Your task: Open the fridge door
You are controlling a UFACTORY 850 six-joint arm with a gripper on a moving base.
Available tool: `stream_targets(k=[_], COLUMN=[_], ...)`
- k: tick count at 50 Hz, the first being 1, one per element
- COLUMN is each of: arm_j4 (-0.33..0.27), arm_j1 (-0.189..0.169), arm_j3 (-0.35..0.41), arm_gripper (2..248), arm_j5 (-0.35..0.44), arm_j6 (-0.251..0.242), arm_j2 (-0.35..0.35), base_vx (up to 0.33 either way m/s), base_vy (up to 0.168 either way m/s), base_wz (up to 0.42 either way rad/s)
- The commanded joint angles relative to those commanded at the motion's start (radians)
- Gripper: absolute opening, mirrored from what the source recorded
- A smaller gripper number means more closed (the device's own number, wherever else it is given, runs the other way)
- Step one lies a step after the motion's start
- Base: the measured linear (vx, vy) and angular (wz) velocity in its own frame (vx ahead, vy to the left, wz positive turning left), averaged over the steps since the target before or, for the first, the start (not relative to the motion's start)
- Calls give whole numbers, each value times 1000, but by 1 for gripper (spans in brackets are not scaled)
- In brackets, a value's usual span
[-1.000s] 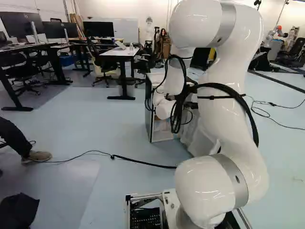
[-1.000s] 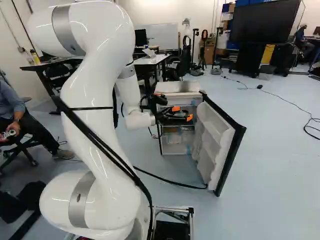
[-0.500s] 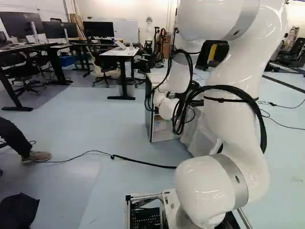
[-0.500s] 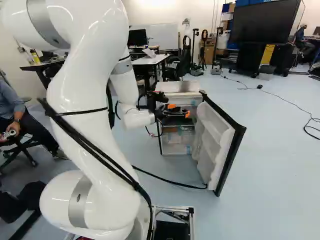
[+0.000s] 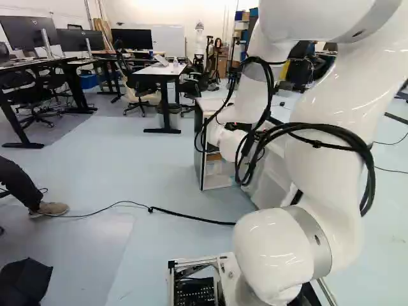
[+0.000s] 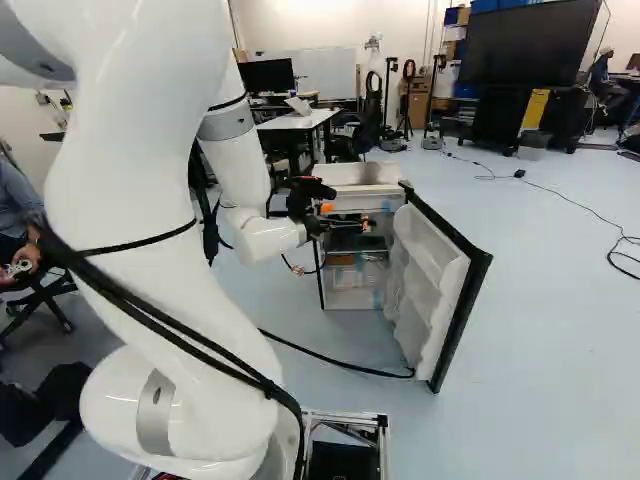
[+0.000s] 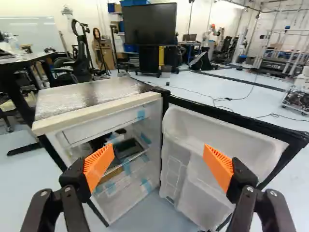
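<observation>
Bent further back from the fridge (image 7: 89, 96) than it was a moment ago, the arm (image 6: 120, 150) has shifted its upper links while the door (image 7: 229, 140) has stayed wide open, joined to the fridge's side. Before the fridge's opening hovers the hand (image 6: 347, 217), its fingers spread well apart and gripping nothing. Blue tape (image 7: 146, 185) marks the fridge's insides, a black cable (image 6: 330, 358) crosses the floor in front of the fridge to the door's foot, and a big screen (image 7: 150, 24) stands well behind it.
</observation>
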Motion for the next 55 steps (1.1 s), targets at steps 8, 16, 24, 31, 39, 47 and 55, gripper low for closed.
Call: stream_targets(k=[8,16,24,31,39,47,55], arm_j4=[-90,-174,-250,-311,-375,-431,-481], arm_j1=[-5,-11,-15,-19,-23,-26,-29], arm_j3=[46,89,128,159,191,220,245], arm_gripper=[247,247,247,247,247,247,247], arm_j5=[-42,-81,-117,-146,-175,-202,-225], arm_j6=[20,38,55,69,83,95,106], arm_j2=[65,126,181,226,271,312,348], base_vx=[0,0,0,0,0,0,0], base_vy=[0,0,0,0,0,0,0], base_wz=[0,0,0,0,0,0,0])
